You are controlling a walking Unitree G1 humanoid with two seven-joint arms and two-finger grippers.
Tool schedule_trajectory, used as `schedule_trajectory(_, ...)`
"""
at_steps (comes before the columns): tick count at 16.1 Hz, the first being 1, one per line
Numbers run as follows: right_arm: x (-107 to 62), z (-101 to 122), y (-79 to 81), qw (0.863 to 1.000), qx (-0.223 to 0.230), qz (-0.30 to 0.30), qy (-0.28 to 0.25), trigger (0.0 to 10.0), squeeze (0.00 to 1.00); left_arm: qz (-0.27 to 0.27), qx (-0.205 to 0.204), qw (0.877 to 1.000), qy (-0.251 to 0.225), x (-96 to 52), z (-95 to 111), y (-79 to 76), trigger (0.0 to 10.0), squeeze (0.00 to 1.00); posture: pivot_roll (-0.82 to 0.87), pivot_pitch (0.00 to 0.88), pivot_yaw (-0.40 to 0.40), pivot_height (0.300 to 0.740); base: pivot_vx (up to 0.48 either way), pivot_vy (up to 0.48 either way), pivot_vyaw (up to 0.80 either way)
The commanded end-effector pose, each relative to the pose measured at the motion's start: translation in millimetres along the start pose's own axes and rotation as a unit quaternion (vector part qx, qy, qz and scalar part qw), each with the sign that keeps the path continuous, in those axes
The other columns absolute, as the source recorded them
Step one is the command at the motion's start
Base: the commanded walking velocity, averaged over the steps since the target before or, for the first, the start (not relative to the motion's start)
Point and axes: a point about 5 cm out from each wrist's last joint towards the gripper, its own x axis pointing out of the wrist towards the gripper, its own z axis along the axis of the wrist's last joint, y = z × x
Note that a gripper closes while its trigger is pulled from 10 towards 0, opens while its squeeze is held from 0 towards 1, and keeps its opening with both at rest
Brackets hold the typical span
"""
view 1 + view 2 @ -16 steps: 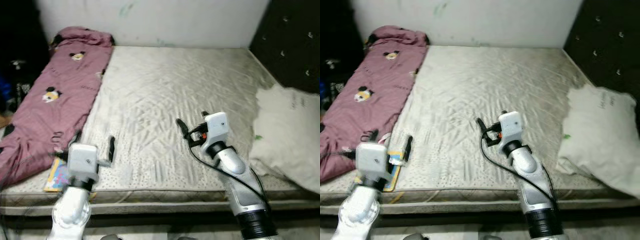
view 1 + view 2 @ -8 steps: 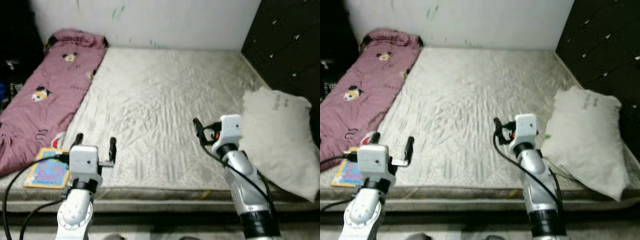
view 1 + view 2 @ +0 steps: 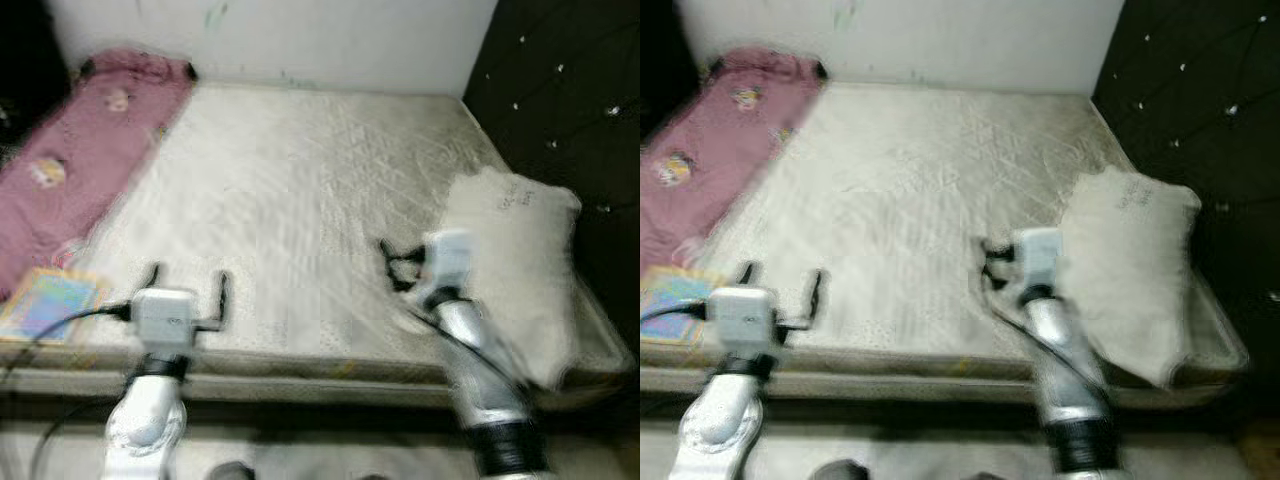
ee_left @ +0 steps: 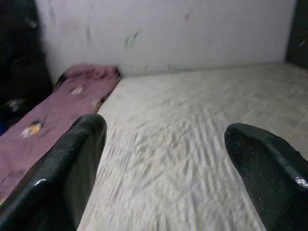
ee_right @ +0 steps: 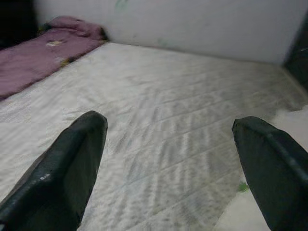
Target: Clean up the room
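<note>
Pillow [image 3: 510, 262] lies at the right side of the bed [image 3: 300, 190], near the dark padded wall [image 3: 570, 110], and part of it hangs over the bed's front corner. It is the loose thing nearest the right hand, so it looks like the next thing to tidy. The whole picture has slid since a second ago: the pillow now sits much closer to the middle, and the pink blanket [image 3: 70, 150] with cartoon faces has slid off toward the left edge. That is the camera turning to the right, not the things moving. The picture is also blurry, so the robot is most likely in the middle of turning or stepping. The right hand [image 3: 400, 268] is held up over the bed just beside the pillow, nearer to it than before, but not touching it. Its two black fingers [image 5: 72, 168] are spread wide apart and hold nothing. The left hand [image 3: 187, 290] is held over the front edge of the bed, and its fingers are wide apart and empty too. A colourful book [image 3: 45, 303] lies flat at the left front corner of the bed, next to the blanket. I think the robot is lining up on the pillow, and no tidying has been done yet.
</note>
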Motion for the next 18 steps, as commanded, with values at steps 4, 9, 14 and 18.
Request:
schedule_trajectory(4, 0.2, 3.7, -11.1, 1.000, -0.010, -0.014, -0.005, 10.0, 0.00, -0.012, -0.006, 1.000, -0.006, 2.9, 2.9, -5.4, 10.0, 0.00, -0.04, 0.000, -0.047, 0.740, 0.000, -0.306, 0.00)
schedule_trajectory(9, 1.6, 3.8, -10.5, 1.000, -0.005, -0.011, -0.004, 10.0, 0.00, -0.021, -0.015, 1.000, -0.018, 4.1, 5.2, -5.6, 10.0, 0.00, -0.04, 0.000, -0.048, 0.740, 0.000, 0.000, 0.00)
schedule_trajectory(14, 1.3, 5.7, -9.9, 1.000, 0.003, -0.008, -0.012, 10.0, 0.00, -0.033, -0.023, 0.999, -0.021, 2.6, 5.6, -7.2, 10.0, 0.00, -0.04, 0.000, -0.046, 0.740, 0.048, 0.000, 0.00)
schedule_trajectory(18, 0.9, 4.7, -11.4, 1.000, 0.005, -0.013, -0.008, 10.0, 0.00, -0.037, -0.023, 0.999, -0.020, 2.2, 5.4, -7.5, 10.0, 0.00, -0.04, 0.000, -0.045, 0.740, 0.241, 0.000, 0.00)
